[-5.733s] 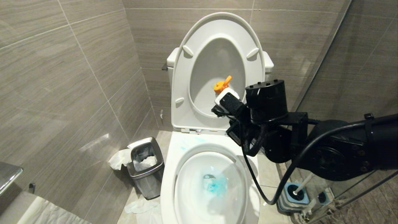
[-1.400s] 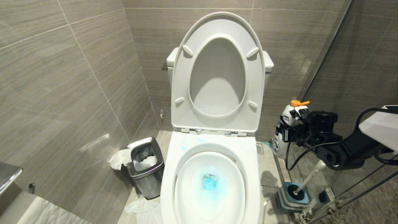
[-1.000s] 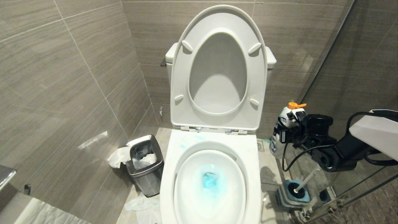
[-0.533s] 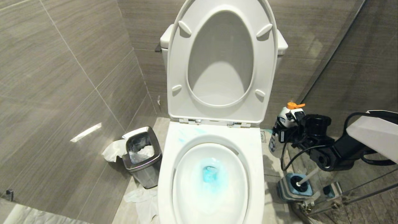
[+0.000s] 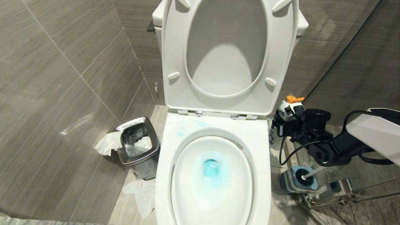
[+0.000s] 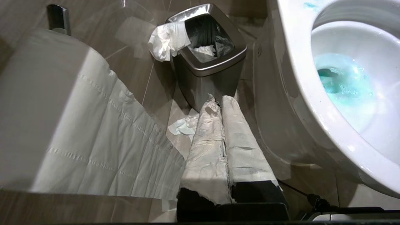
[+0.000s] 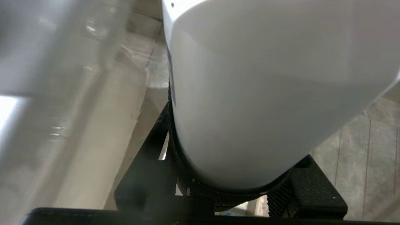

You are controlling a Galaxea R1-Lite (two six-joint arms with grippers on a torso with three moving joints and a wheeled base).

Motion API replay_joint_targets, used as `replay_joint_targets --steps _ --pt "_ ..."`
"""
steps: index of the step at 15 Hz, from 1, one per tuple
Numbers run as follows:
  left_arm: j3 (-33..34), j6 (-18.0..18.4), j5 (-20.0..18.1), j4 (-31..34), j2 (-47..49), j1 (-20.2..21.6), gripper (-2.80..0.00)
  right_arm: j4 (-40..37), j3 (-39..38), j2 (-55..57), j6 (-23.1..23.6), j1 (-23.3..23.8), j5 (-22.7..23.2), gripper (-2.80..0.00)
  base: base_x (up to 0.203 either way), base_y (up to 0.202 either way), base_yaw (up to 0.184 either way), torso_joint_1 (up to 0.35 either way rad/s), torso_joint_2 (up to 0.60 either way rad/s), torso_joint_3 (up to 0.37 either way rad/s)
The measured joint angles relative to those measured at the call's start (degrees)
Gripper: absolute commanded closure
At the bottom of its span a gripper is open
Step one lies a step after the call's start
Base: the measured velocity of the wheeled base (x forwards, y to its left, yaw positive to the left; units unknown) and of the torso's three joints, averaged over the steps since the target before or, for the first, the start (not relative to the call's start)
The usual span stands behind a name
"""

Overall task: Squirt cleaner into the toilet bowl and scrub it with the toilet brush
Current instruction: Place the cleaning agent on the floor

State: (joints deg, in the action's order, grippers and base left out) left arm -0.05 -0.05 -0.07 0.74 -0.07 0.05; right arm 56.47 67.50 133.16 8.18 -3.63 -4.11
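I have the right gripper (image 5: 286, 120) clamped on the cleaner (image 5: 287, 107), a white bottle with an orange cap, held upright on its long axis, cap up, above the floor just right of the toilet. The toilet bowl (image 5: 212, 187) holds blue liquid around its drain. Nearer me, the toilet brush (image 5: 312, 172) leans right in its blue holder (image 5: 297, 182), handle tilted. My left gripper (image 6: 222, 103) hangs low near the steel waste bin (image 6: 209, 67), its paper-wrapped fingers pressed together.
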Motion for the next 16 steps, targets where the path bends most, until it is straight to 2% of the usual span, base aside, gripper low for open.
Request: replay_joint_targets --steps 6,16 --pt "0.0 0.0 0.0 0.0 0.0 0.0 0.00 1.0 2.3 1.8 0.4 -0.2 0.1 0.00 0.000 0.000 0.000 0.001 0.00 -0.197" --pt "0.0 0.0 0.0 0.0 0.0 0.0 0.00 1.0 11.8 6.2 0.9 -1.7 0.1 0.00 0.000 0.000 0.000 0.002 0.00 -0.197"
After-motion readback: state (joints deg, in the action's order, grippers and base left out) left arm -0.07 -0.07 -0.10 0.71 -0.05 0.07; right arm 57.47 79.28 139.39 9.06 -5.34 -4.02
